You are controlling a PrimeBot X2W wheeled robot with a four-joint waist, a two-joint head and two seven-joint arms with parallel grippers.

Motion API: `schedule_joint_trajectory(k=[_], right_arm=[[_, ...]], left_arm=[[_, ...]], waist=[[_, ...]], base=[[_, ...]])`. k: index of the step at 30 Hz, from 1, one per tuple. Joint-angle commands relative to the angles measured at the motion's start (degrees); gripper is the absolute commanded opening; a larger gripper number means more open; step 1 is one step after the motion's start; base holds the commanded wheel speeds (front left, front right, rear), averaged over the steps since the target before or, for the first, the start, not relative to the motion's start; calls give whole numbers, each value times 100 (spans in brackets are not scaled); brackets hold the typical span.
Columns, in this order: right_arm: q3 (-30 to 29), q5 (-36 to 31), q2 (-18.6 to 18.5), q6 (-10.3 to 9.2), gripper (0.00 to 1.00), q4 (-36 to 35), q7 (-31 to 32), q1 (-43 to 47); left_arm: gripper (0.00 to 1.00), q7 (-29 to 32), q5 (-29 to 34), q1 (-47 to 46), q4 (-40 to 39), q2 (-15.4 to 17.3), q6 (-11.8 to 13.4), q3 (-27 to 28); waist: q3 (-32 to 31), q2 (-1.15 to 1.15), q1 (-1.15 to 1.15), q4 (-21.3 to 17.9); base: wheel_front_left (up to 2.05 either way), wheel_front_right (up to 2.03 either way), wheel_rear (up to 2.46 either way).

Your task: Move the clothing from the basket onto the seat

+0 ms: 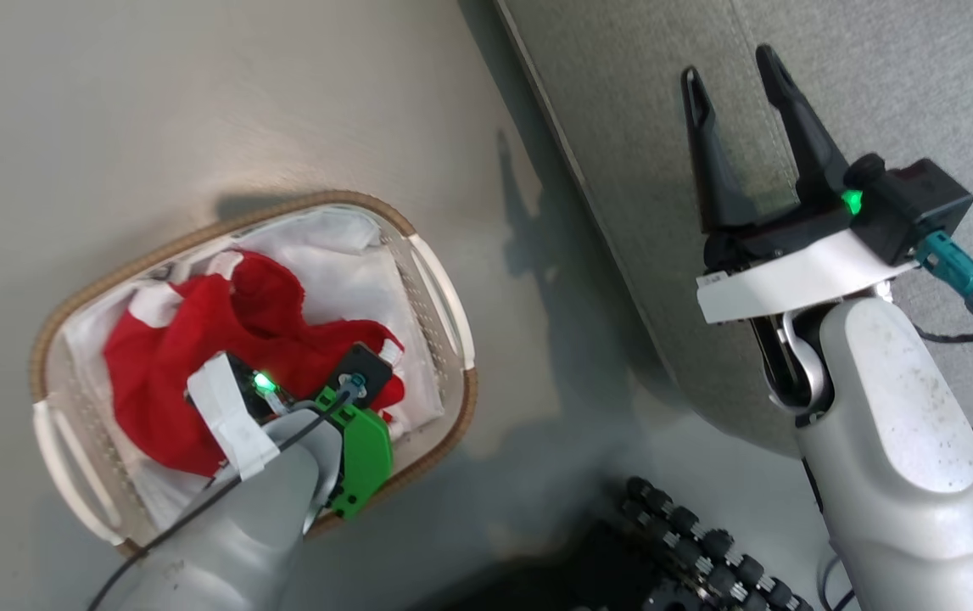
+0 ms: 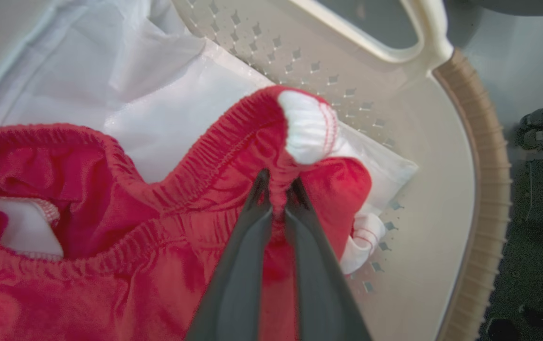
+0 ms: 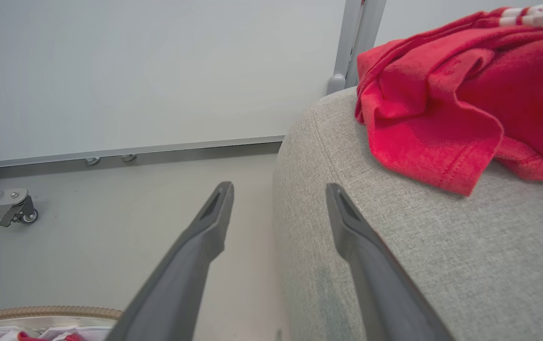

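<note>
The basket (image 1: 223, 225) stands on the floor at the lower left, white with a brown woven rim and a white liner (image 2: 157, 109). Red clothing (image 1: 172, 356) lies bunched inside it. In the left wrist view my left gripper (image 2: 278, 182) is shut on a gathered fold of that red clothing (image 2: 110, 227), just below a white trim patch. In the head view my left wrist (image 1: 282, 407) covers its fingers. Another red garment (image 3: 441, 109) lies on the grey seat (image 3: 394, 237). Over the seat's edge (image 1: 664, 127) my right gripper (image 1: 728, 68) stands open and holds nothing.
My dark wheeled base with its rollers (image 1: 690, 543) sits at the bottom between basket and seat. Cables (image 1: 961, 339) run across the seat by my right arm. A white wall panel with a castor foot (image 3: 15, 210) stands beyond the floor.
</note>
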Motion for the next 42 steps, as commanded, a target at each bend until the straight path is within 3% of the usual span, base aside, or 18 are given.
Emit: schedule_joint_trajectory(k=[1,9,13,18,34,42], right_arm=[[-50,-91,-22,-8,100,58,-11,160],[-333,-464,-25,-8,100,335,-12,624],[-487,-614,-25,-8,100,461,-11,922],[-553,-705,-25,-8,100,556,-11,1207],[-170,-652,-23,-8,100,699,-11,1635],[125,-705,-25,-8,100,717,-11,1515]], left_arm=[[0,-125,-110,155,-89,-22,-12,-17],[0,-497,-1017,589,-1131,-50,-12,-280],[0,-536,-1210,443,-1622,-36,-12,-430],[0,-526,-1264,228,-2434,216,-12,-627],[0,-435,-1451,-1253,-3662,1076,-13,-1321],[0,-294,-1637,-2111,-3721,1139,-13,-1133]], waist=[[-625,0,0,444],[-1688,0,0,1061],[-2203,0,0,1381],[-2725,0,0,1646],[-3944,0,0,1824],[-4161,0,0,1814]], base=[[0,0,0],[0,0,0],[0,0,0],[0,0,0],[0,0,0],[0,0,0]])
